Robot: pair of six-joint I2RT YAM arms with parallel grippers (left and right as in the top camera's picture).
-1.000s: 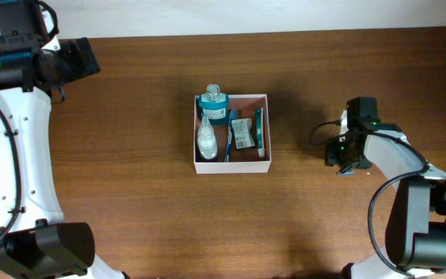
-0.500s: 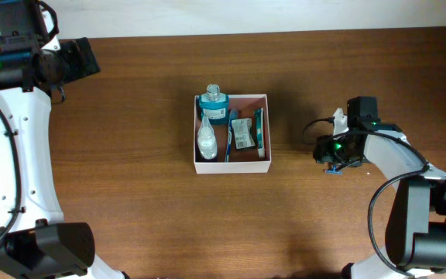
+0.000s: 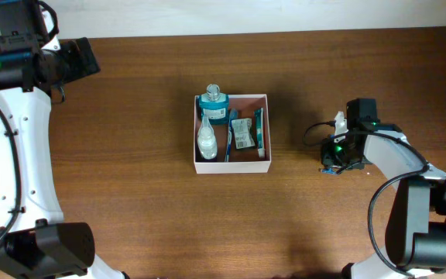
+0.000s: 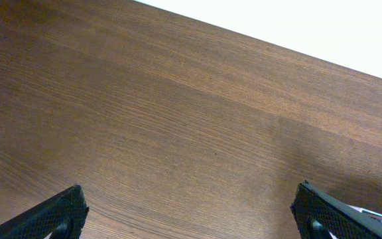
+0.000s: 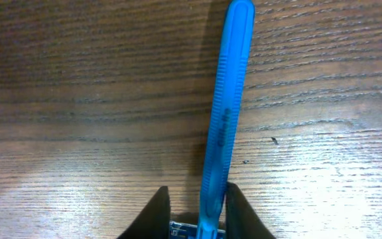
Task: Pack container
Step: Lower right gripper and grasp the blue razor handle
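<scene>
The container [image 3: 231,166], a square white-walled box with a brownish-pink inside, sits mid-table. It holds a teal bottle [image 3: 214,105], a clear bottle [image 3: 207,138], a toothbrush [image 3: 228,143] and small packets [image 3: 242,133]. My right gripper [image 3: 333,155] is to the right of the box. In the right wrist view it [image 5: 196,212] is closing on the head end of a blue razor [image 5: 225,106], whose handle points away just above the wood. My left gripper [image 3: 84,58] is at the far left corner, open and empty [image 4: 191,216].
The brown wooden table [image 3: 130,194] surrounds the box. Its far edge [image 4: 277,40] meets a white surface close behind my left gripper. The right arm's cable [image 3: 316,128] loops beside the right gripper.
My right gripper moved left toward the box with the blue razor, then eased slightly back right. The left arm and the box contents have not moved.
</scene>
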